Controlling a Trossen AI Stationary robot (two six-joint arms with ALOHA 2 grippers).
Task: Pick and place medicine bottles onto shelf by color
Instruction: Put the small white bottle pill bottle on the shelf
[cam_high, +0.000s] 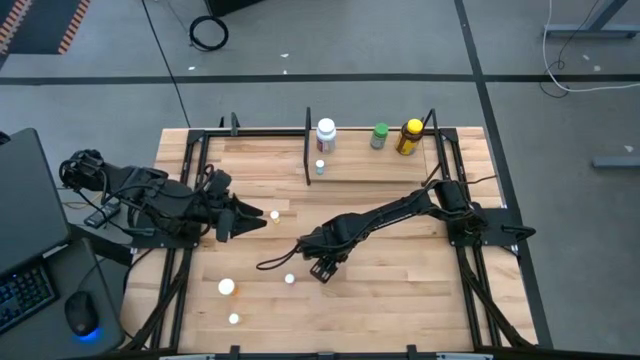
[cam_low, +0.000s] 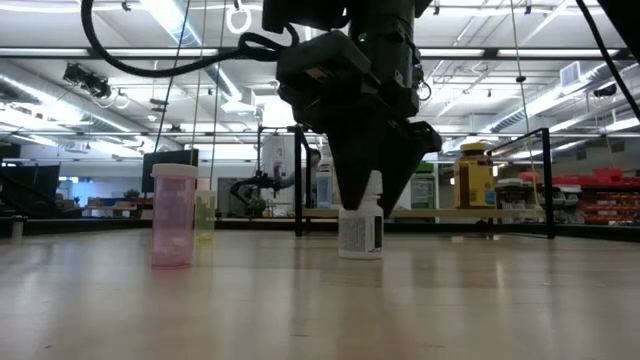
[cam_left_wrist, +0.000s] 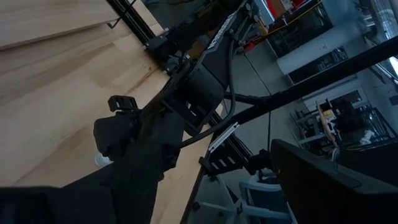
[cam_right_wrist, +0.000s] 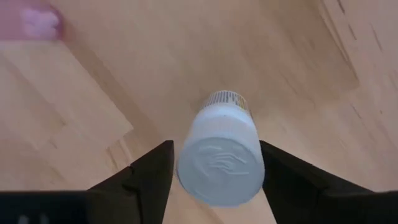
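Note:
A white labelled bottle stands upright on the wooden table. My right gripper is open and points down over it, one finger on each side of its white cap; in the high view this gripper hides the bottle. My left gripper waits at the table's left. A large white bottle, a green one and a dark yellow-capped one stand on the shelf at the far side. A tiny bottle stands on the plank too. My right gripper's fingers stand close beside the white bottle's cap, coming from above; I cannot tell whether they touch it. The bottle stands upright with its base on the table.
Small white bottles stand loose on the table, with an orange-and-white one. A pink translucent bottle stands left of the gripper in the low view. Black posts frame the shelf.

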